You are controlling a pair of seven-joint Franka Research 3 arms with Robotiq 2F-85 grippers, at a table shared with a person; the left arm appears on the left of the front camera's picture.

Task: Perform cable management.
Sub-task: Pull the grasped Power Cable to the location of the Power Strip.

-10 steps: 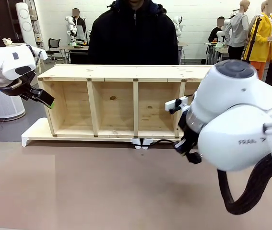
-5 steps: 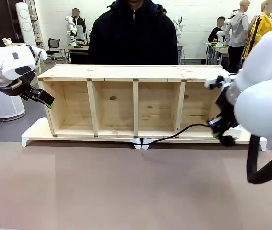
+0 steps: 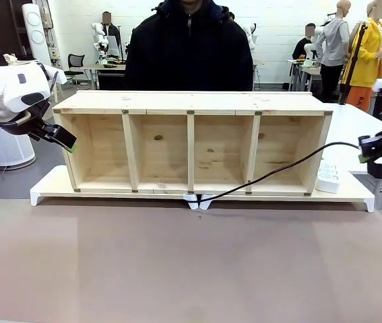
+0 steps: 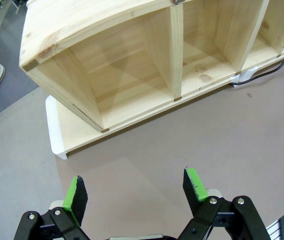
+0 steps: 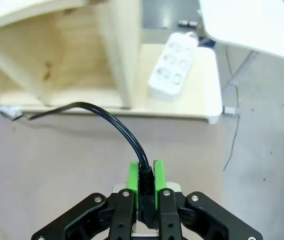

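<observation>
1. We count two claws. The left claw (image 4: 135,186) is spread wide, its green pads (image 4: 75,195) well apart with nothing between them, and it hangs over the brown tabletop (image 3: 177,269).
2. The right claw (image 5: 146,172) is pinching the plug end of the one long, thin black cable (image 5: 115,118), with the plug upright between its green pads.
3. From the right claw's fingertips the cable rises, arcs over and runs away to the shelf's front bottom edge. There it meets a small white clip (image 3: 199,200) at the middle of that edge (two white pieces side by side, as far as we can tell). In the front view it hangs off the table and crosses in front of the compartment nearest the right claw.
4. There is one pale wooden open-fronted shelf (image 3: 191,102), lying ahead of both claws. It has four compartments, and in each we see bare wood. The end compartment sits straight ahead of the left claw.
5. The shelf stands on one flat pale wooden base board (image 3: 49,185).
6. One small white multi-socket power strip (image 5: 174,65) lies on that board beyond the right claw's fingertips, just beside the shelf's end wall (its sockets are too blurred to count).
7. One person in a black jacket (image 3: 188,54) stands beyond the shelf, far from both claws.
</observation>
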